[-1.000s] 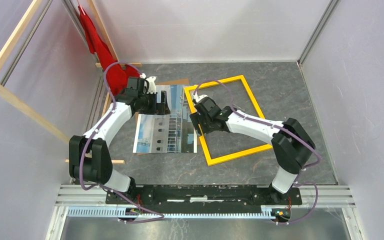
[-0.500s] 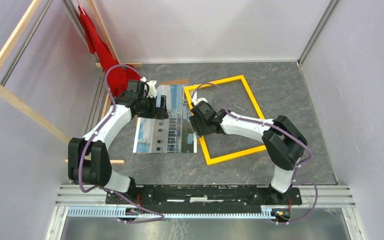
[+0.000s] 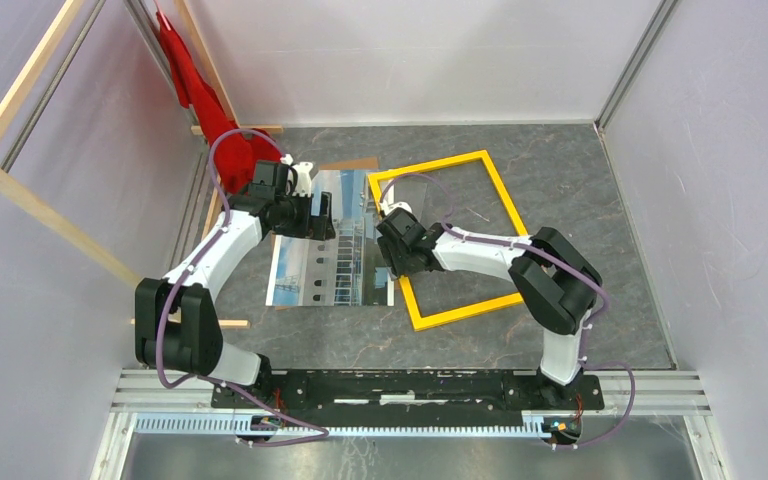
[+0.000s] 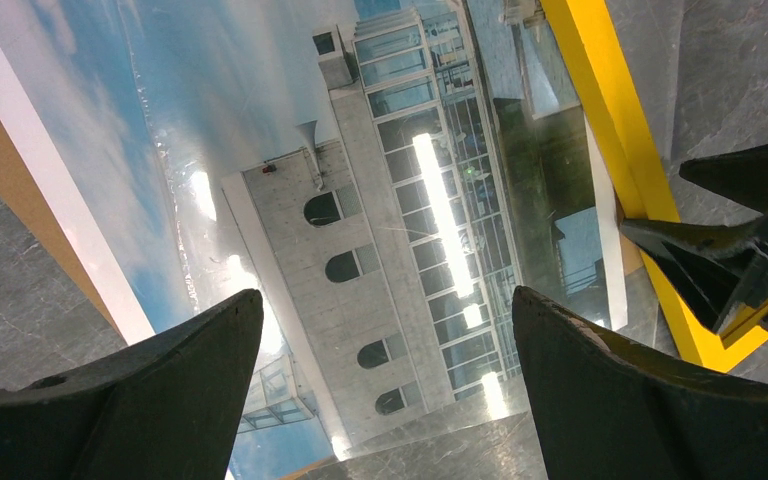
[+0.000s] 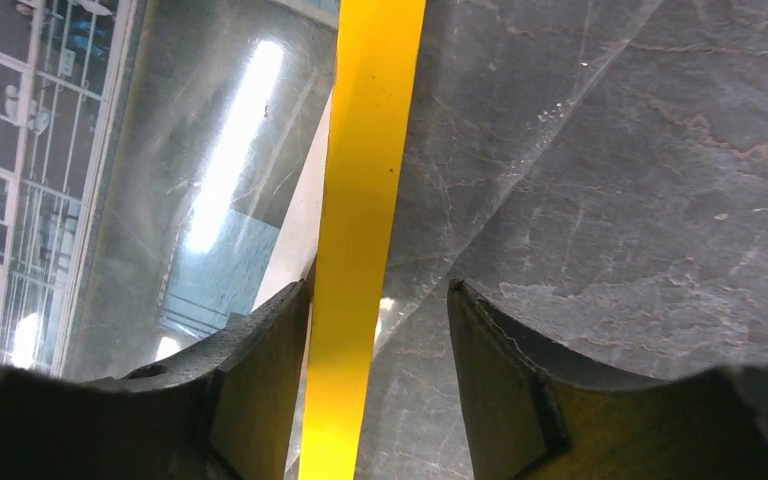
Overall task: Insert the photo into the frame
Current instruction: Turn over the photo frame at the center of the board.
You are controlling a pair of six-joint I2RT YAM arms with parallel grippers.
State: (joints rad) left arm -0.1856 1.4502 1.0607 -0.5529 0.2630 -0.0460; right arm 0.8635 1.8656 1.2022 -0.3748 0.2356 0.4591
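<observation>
The photo (image 3: 310, 270), a building against blue sky, lies face up on the table, left of the yellow frame (image 3: 427, 166). A glossy clear sheet seems to lie over its right part. My left gripper (image 3: 323, 215) hovers open and empty over the photo (image 4: 380, 230), as the left wrist view (image 4: 387, 293) shows. My right gripper (image 3: 392, 240) is partly open, its jaws straddling the frame's left rail (image 5: 365, 200) and closing, as the right wrist view (image 5: 380, 285) shows. The rail (image 4: 610, 130) and the right gripper's fingers (image 4: 730, 260) also show in the left wrist view.
A brown backing board (image 3: 352, 163) sticks out from under the photo's far edge. A red cloth (image 3: 200, 100) hangs at the back left beside wooden bars (image 3: 20, 90). White walls close in the table at the back and right.
My right arm has swung its elbow leftward and its gripper has come down over the frame's left rail. The left arm, photo and frame have hardly moved.
</observation>
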